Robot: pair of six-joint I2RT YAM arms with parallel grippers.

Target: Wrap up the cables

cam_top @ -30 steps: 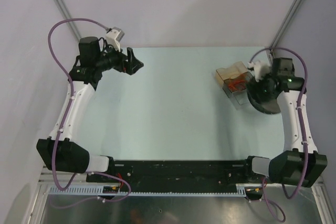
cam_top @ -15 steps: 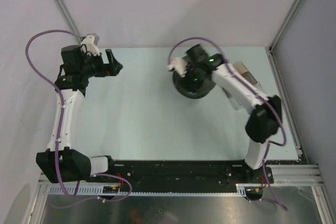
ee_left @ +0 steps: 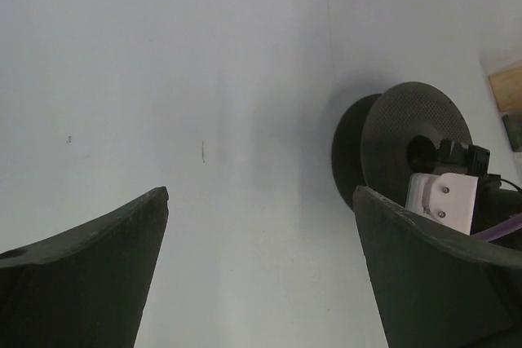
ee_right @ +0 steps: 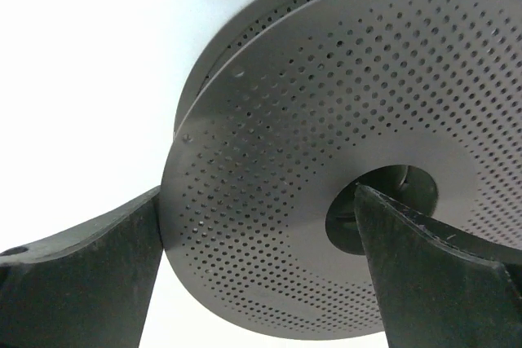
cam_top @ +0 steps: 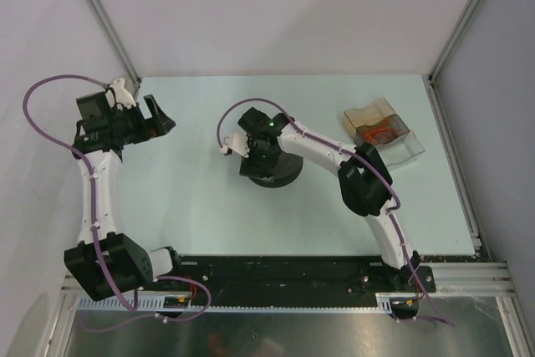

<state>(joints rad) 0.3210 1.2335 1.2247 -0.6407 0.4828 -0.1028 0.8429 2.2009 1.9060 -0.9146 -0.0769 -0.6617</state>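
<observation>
The cables [cam_top: 380, 133] are a tangle of thin red-orange wire lying in a clear box [cam_top: 403, 149] at the back right. A black perforated spool [cam_top: 272, 171] is at the middle of the table. My right gripper [cam_top: 261, 159] is on it. In the right wrist view my right gripper [ee_right: 259, 191] is open, one finger outside the spool's [ee_right: 326, 144] rim and the other in its centre hole, apart from the hole's edge. My left gripper [cam_top: 159, 114] stands open and empty at the back left. In its own view the left gripper [ee_left: 259, 193] faces bare table, with the spool [ee_left: 408, 140] off to the right.
An amber-tinted container [cam_top: 368, 114] adjoins the clear box at the back. Metal frame posts [cam_top: 104, 18] rise at both back corners. A black rail [cam_top: 284, 269] runs along the near edge between the arm bases.
My right arm has swung the spool from beside the box at the back right to the table's middle. My left arm has drawn back toward the left wall, still open.
</observation>
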